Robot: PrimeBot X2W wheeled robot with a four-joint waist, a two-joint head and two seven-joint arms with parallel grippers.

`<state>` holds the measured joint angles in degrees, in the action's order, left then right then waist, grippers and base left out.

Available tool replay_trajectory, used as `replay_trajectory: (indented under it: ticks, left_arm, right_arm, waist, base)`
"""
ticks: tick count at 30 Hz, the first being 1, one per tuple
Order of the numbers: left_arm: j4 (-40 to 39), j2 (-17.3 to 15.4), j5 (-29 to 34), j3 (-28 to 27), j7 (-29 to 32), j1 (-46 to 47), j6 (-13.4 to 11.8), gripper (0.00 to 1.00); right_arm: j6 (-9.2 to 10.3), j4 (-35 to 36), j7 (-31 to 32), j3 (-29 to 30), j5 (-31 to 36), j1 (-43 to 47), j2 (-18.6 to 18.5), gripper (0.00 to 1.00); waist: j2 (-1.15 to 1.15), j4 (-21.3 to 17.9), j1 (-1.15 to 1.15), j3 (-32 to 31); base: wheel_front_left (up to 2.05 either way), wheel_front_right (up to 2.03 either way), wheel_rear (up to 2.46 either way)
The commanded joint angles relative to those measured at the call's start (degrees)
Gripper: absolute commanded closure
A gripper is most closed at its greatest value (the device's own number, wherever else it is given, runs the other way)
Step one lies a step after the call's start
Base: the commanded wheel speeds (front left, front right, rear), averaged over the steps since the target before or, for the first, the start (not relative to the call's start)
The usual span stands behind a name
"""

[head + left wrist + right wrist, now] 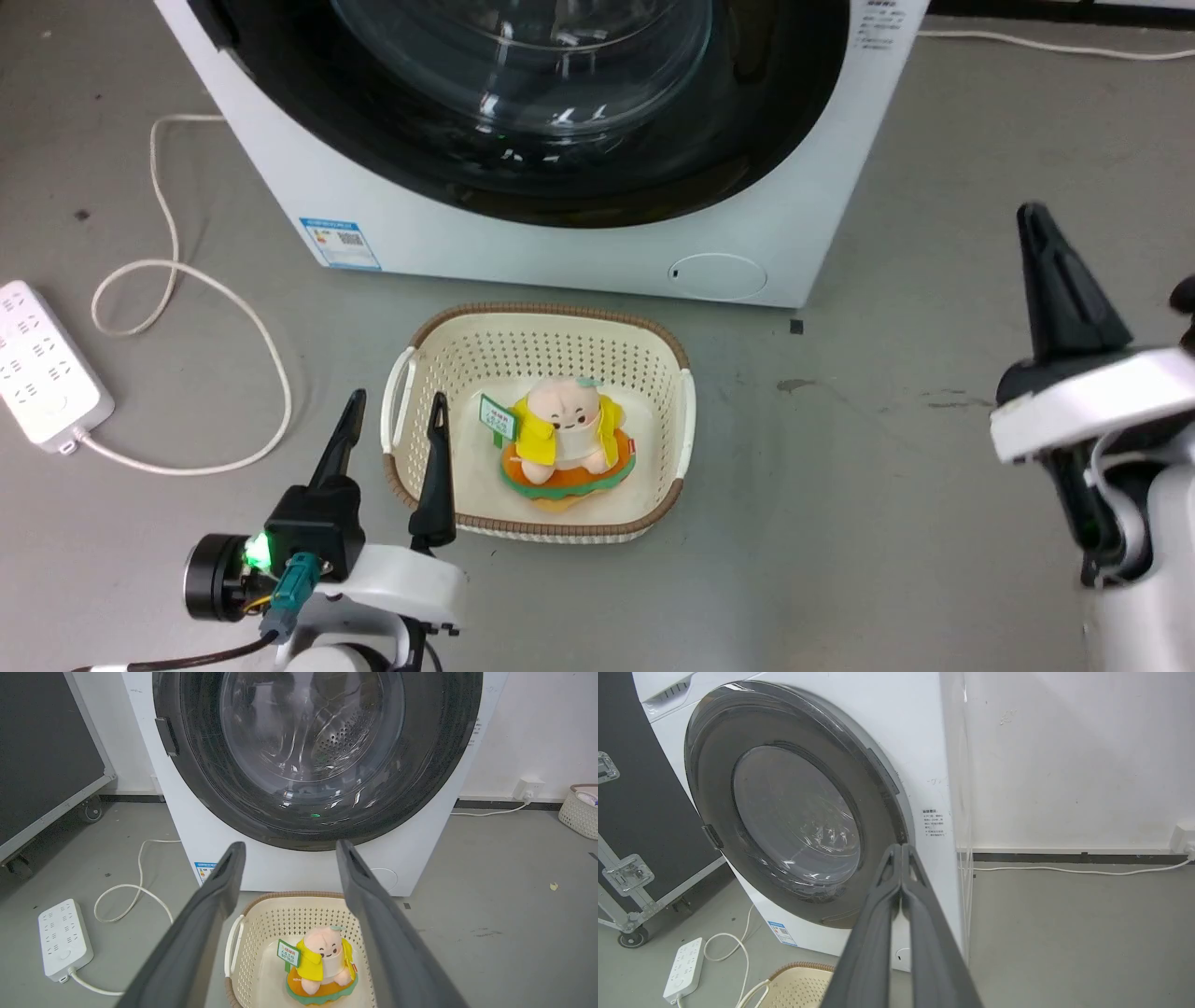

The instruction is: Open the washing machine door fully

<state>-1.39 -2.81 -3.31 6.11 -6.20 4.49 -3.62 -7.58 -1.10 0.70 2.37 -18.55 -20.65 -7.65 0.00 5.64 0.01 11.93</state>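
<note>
1. Washing machine door (313, 732): a glossy black disc with a clear domed glass centre. It lies flat against the front of the white washing machine (579, 252) and spans nearly its whole width, closed.
2. Dark tab (167, 736): set on the door's left rim.
3. Left gripper (398, 399): fingers spread wide and holding nothing. It sits over the left edge of the basket (551, 322) and points toward the lower part of the door, well apart from it.
4. Right gripper (901, 848): the two fingers are pressed together with nothing between them. In the head view it stands off the machine's right front corner. In the right wrist view its tips line up with the door's lower right rim; contact cannot be told.
5. Basket: cream with a brown rim, on the grey floor (887, 467) just before the machine's front edge, holding a plush toy (565, 434).
6. Power strip (42, 359) and its looped cable (271, 355): on the floor to the left of the machine.
</note>
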Motion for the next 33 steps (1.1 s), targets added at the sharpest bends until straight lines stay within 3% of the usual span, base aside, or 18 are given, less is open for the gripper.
replay_trajectory:
  ticks: [1,16,25,33]
  left_arm:
    - [-0.24,-0.04,-0.36,0.31,-0.65,1.15,-0.43,0.0]
    - [-1.09,-0.05,-1.34,2.05,-2.44,3.43,-1.68,0.0]
    - [-1.44,-0.05,-2.08,3.22,-3.52,4.44,-2.55,0.0]
    - [-1.88,-0.06,-3.01,4.64,-4.48,5.72,-3.34,0.0]
  right_arm:
    - [0.04,-0.42,0.31,0.45,-1.33,-2.18,-0.11,1.0]
    - [0.05,-9.84,8.73,6.75,-12.74,-18.21,3.09,1.0]
    - [0.06,-20.78,16.35,13.63,-19.18,-29.63,4.02,1.0]
    - [0.06,-30.89,20.93,19.13,-20.19,-41.23,3.63,1.0]
  waist:
    - [0.0,0.5,-0.01,0.61]
    - [0.0,3.43,-0.01,5.36]
    - [0.0,5.45,-0.01,8.18]
    - [0.0,7.4,-0.01,11.12]
  base:
    - [0.0,0.0,0.0]
    - [0.0,0.0,0.0]
    - [0.0,0.0,0.0]
    - [0.0,0.0,0.0]
